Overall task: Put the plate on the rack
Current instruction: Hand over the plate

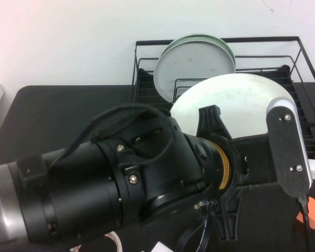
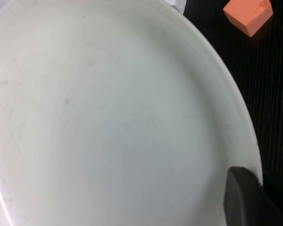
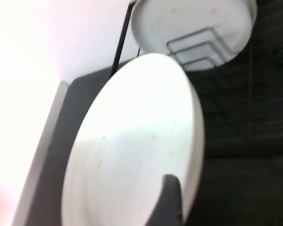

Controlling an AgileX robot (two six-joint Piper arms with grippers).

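While only the left pincer clamps the white plate (image 1: 228,102) upright just before the black rack (image 1: 299,58), the right pincer (image 1: 283,118) open and not yet gripping its rim, early release could tip it onto the grey plate (image 1: 191,65).

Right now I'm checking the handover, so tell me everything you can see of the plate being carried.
The plate is large, round, glossy white with a faint green tint and a shallow raised rim, lightly speckled. It is held tilted off the table, just in front of the black wire rack, not yet in it. The left claw meets its near edge and the right claw is open, not yet gripping it; a dark finger overlaps the rim. A greyer plate already stands in the rack behind it.
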